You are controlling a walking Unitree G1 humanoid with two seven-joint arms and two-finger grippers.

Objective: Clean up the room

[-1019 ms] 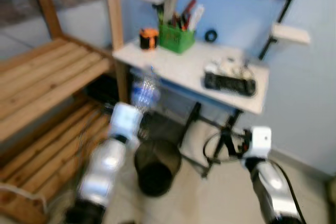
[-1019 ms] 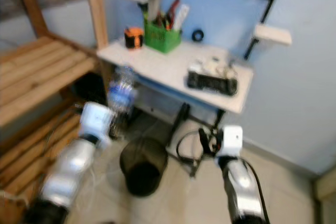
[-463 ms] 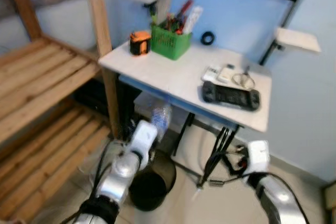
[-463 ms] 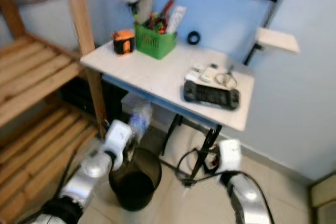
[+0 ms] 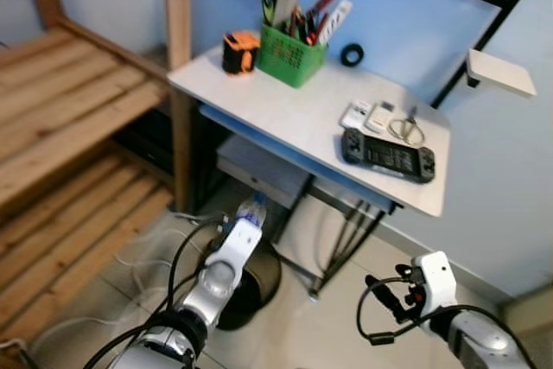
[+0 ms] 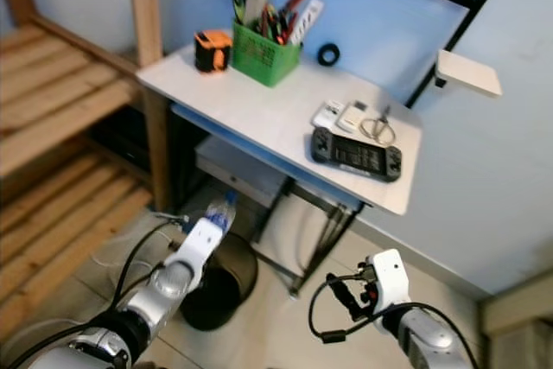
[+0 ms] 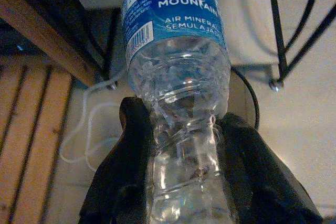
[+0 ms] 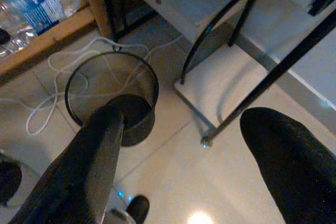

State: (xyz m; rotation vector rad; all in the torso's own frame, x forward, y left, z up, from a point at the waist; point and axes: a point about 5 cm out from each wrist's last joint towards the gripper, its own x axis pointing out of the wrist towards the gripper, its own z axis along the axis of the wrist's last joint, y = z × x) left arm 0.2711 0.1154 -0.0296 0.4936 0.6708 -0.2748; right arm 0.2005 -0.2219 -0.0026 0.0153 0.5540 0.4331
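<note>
A clear plastic water bottle (image 7: 176,45) with a blue label is held neck-down in my left gripper (image 7: 181,124), which is shut on its lower part. In the left eye view the bottle (image 5: 251,210) sticks up past my left wrist, above the rim of a black mesh bin (image 5: 259,276) on the floor in front of the desk. My right gripper (image 8: 184,114) is open and holds nothing. It hangs low at the right (image 5: 384,295), over the floor and to the right of the bin (image 8: 113,98).
A white desk (image 5: 294,118) on black metal legs carries a green pen holder (image 5: 289,54), an orange tape measure (image 5: 239,52) and a black game console (image 5: 387,155). Wooden slats (image 5: 69,127) fill the left. White cables (image 8: 52,66) lie on the tiled floor by the bin.
The head camera has shifted and sharpened. My left arm has brought the bottle down from well above desk height to about desk height. The right arm has sunk a little.
</note>
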